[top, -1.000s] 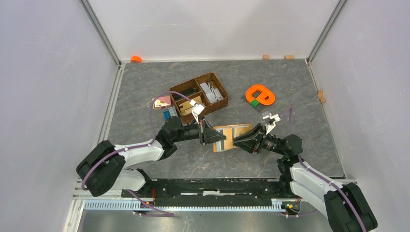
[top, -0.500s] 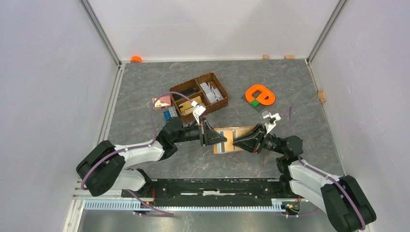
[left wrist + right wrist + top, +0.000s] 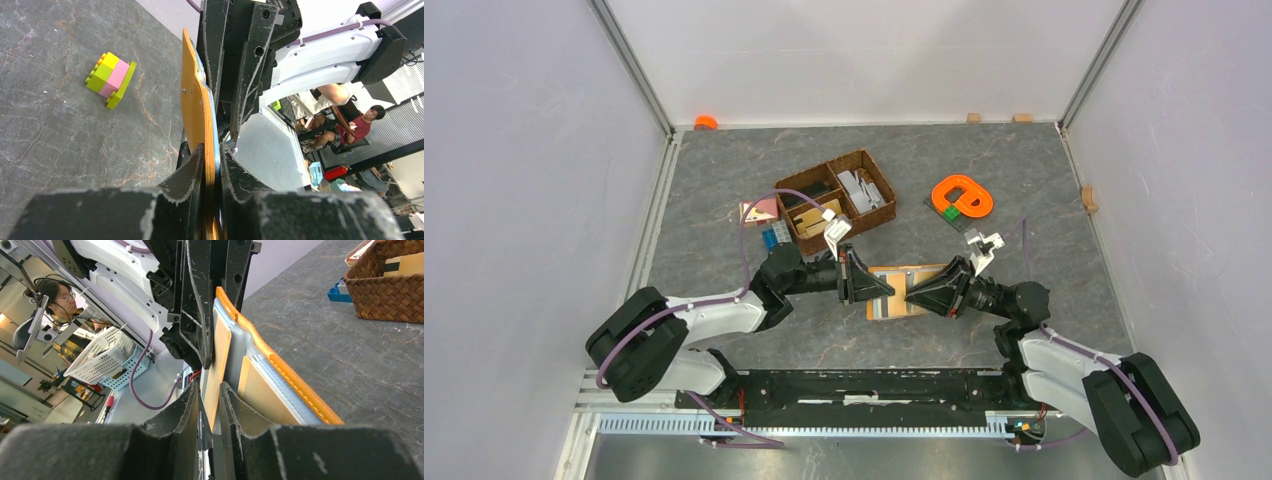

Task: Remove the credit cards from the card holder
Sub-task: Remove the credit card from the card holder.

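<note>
Risk assessment, nearest items first.

Left gripper [image 3: 882, 289]: its fingers [image 3: 192, 170] are clamped on the orange edge of the card holder [image 3: 192, 105]. The hold covers only a thin strip of that edge. A hard pull from the opposite side could drag the holder out of the jaws or twist it.

Right gripper [image 3: 914, 296]: its jaws are closing on a tan sheet [image 3: 218, 360] that stands inside the holder's orange rim [image 3: 295, 385]. The frames do not show whether this sheet is a credit card or an inner pocket panel. If it is a panel, pulling would strain the holder and no card would come free. If it is a card, the bite may be shallow, and the card could slip out partway and fall.

Card holder [image 3: 914, 272]: it is open, spanned between the two grippers at the near centre of the table [image 3: 1044, 200]. Whether it touches the table cannot be told. The fingertips of the two grippers stand very close together, so any sideways drift could bring them into contact.

Farther back are the wicker basket [image 3: 879, 215] on the left and the orange ring [image 3: 962, 196] on the right. Both are apart from the grippers, but a card released abruptly could land among them.
</note>
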